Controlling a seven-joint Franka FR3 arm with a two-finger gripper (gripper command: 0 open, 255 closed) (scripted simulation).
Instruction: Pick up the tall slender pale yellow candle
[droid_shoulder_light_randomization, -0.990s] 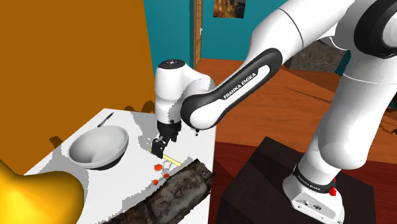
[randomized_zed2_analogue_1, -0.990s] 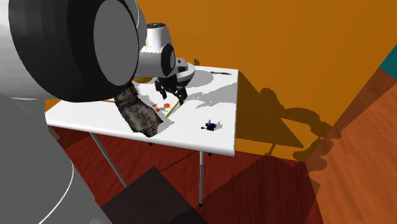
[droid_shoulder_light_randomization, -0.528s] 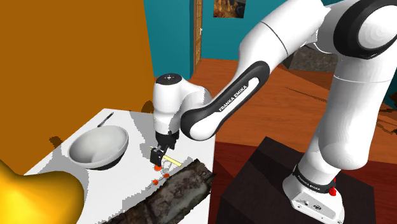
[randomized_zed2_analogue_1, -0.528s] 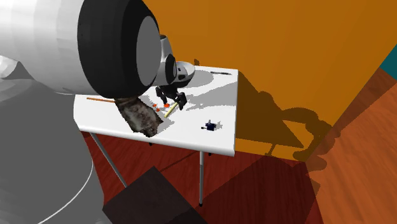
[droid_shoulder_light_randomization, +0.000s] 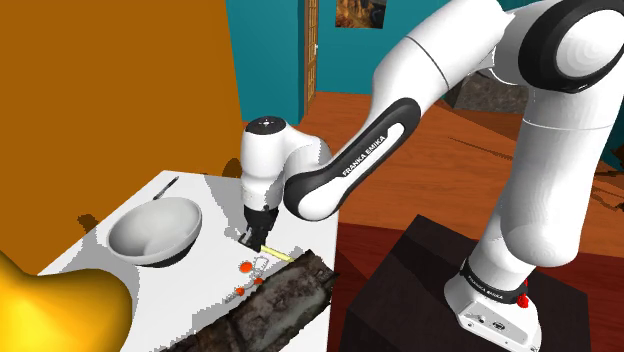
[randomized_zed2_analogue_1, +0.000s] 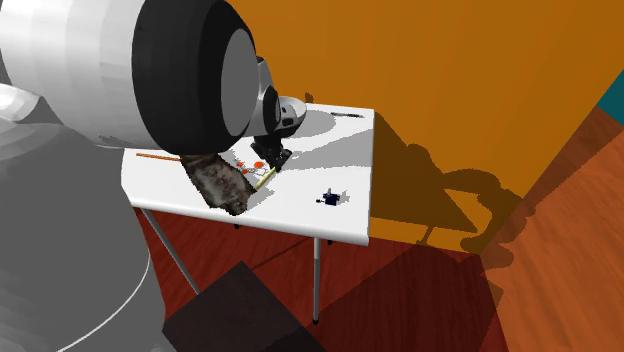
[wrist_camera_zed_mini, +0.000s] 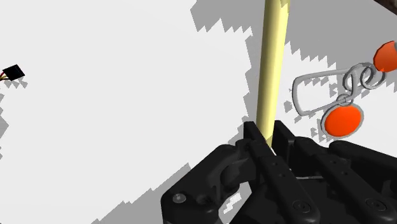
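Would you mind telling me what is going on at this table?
The white arm is working on the pale yellow candle, which lies on the white table beside a key ring with red tags. Its black gripper is down at the table, shut on one end of the candle, which does not look lifted yet.

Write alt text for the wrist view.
The black gripper clasps one end of a slender pale yellow candle between its jaws; the candle stretches away over a white table. Beside the candle lies a wire ring with red-orange discs; a small black object sits far off on the other side.
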